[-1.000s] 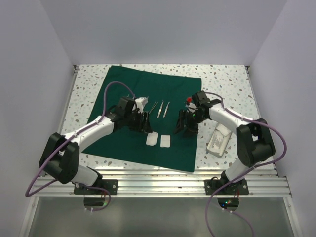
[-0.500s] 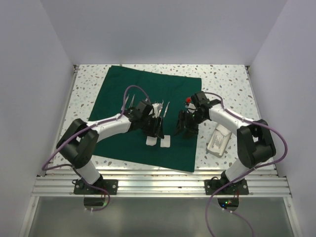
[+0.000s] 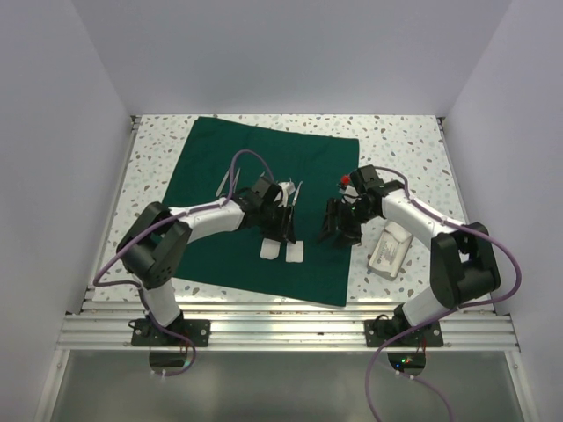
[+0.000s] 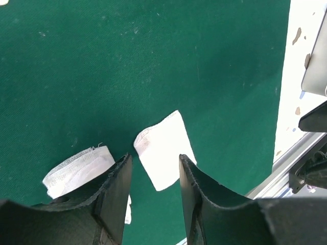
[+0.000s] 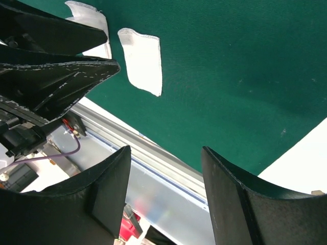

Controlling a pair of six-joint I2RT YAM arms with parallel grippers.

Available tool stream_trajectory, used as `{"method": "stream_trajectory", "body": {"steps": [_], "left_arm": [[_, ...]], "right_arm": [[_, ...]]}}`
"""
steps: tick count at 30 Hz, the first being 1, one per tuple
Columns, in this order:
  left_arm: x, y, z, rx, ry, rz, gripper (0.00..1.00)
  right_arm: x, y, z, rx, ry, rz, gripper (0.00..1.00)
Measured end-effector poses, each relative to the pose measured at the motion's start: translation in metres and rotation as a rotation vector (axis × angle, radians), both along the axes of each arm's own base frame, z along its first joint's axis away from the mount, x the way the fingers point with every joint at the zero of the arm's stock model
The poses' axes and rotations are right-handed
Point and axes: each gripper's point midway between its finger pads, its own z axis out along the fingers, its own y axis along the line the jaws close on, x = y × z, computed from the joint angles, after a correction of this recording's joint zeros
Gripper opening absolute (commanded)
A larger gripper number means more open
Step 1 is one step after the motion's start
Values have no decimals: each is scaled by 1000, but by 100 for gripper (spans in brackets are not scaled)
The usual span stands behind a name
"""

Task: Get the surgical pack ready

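1. Surface and room: a speckled terrazzo table (image 3: 405, 141) with plain white walls (image 3: 290, 53) on three sides and an aluminium rail (image 3: 290, 330) along the near edge.
2. The dark green drape (image 3: 264, 149) lies flat over the left and centre of the table. It is roughly square and slightly rotated, so its far edge slopes nearer toward the right. Count: 1.
3. Two thin steel instruments lie on the drape just beyond the left arm, with their long axes near-left to far-right. They are too small to tell their kind.
4. The left gripper (image 4: 154, 161) hangs over the near-centre of the drape. Its fingers have a moderate gap with nothing between them.
5. Gauze count: 2, lying side by side just apart on the drape.
   - The left gauze square (image 3: 269, 251) looks bunched and is partly hidden by a finger in the left wrist view.
   - The right gauze square (image 3: 295, 252) lies flat.
6. A steel sliver (image 3: 297, 188) shows just beyond the left gripper, with its long axis near-far. The arm hides the rest.
7. The right gripper (image 5: 166, 149) is above the drape's right edge. Its fingers are spread wide and hold nothing.
8. The metal tray (image 3: 391, 249) sits on bare table just right of the drape. Its long axis runs near-far, with the far end leaning right. Count: 1.
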Motion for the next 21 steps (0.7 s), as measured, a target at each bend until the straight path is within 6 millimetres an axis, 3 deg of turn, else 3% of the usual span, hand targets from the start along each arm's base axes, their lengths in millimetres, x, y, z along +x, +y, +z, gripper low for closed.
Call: {"method": "stream_trajectory", "body": {"steps": [8, 21], "left_arm": [[-1, -1, -13, 28, 21, 1, 43], [3, -12, -17, 32, 20, -12, 25]], "right_arm": [[0, 0, 0, 0, 0, 0, 61], [0, 0, 0, 1, 0, 1, 61]]}}
